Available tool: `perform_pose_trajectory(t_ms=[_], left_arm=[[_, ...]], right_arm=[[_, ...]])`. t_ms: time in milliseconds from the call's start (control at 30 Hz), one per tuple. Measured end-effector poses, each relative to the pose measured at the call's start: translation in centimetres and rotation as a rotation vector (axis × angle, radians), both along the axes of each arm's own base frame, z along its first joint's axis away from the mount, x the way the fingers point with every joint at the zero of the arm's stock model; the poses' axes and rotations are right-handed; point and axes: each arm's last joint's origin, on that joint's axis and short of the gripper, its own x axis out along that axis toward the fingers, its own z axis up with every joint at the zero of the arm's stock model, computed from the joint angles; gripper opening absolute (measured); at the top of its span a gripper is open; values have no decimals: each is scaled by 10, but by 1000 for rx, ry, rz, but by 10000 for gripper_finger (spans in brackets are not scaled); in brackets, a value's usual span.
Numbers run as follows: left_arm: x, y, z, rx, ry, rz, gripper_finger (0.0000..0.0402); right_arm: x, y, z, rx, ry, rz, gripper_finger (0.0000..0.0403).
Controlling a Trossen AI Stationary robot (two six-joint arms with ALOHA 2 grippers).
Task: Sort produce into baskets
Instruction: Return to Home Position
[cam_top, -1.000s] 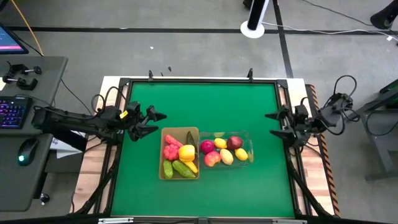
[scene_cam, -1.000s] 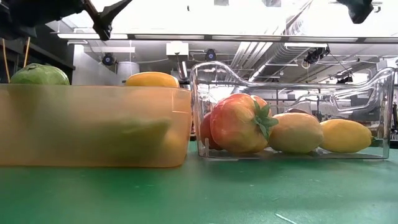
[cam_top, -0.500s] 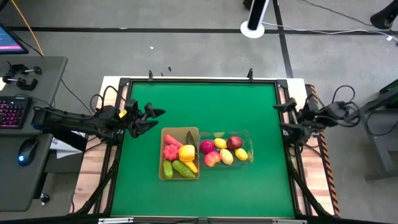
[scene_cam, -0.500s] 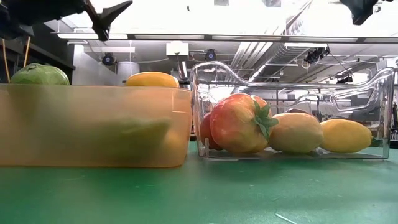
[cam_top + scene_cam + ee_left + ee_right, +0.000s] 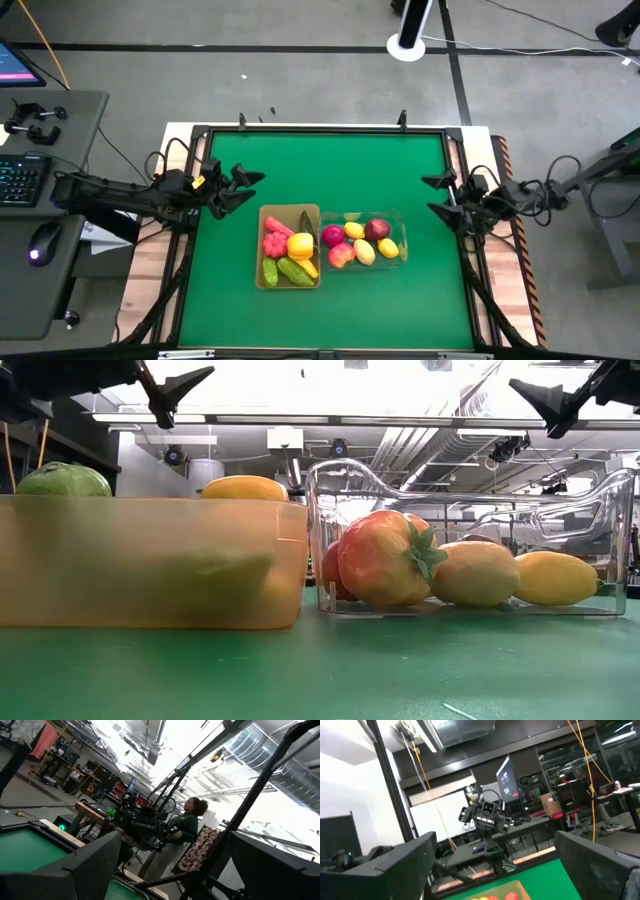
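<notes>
The tan basket (image 5: 262, 250) holds a yellow pepper (image 5: 300, 245), a red piece (image 5: 274, 241) and green cucumbers (image 5: 293, 270). The clear basket (image 5: 401, 216) stands against its right side and holds red apples (image 5: 377, 229) and yellow lemons (image 5: 388, 248). Both baskets rest on the green table; in the low view the tan basket (image 5: 150, 560) is on the left and the clear basket (image 5: 470, 490) on the right. My left gripper (image 5: 248, 190) is open and empty in the air, left of and beyond the tan basket. My right gripper (image 5: 430, 195) is open and empty in the air, right of the clear basket.
The green table mat (image 5: 330, 160) lies bare beyond and in front of the baskets, inside a black frame (image 5: 320, 128). A desk with keyboard and mouse (image 5: 40, 245) stands off the table's left. A person (image 5: 187, 820) stands in the room beyond the table.
My right gripper has drawn back toward the table's right edge, then come back toward the clear basket, and it now shows lower in the low view. It stays open. The baskets and produce have not moved.
</notes>
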Motion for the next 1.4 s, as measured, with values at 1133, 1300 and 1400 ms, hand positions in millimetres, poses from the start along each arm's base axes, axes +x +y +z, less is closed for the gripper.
perform_pose_trajectory(t_ms=[1133,1300,1400], left_arm=[[0,0,0,25,1,11,356],[0,0,0,26,1,11,356],[0,0,0,27,1,12,356]], right_arm=[[5,-17,-6,-8,77,-27,397],[5,-16,-7,-31,91,-24,397],[6,-16,-9,-39,116,-2,397]])
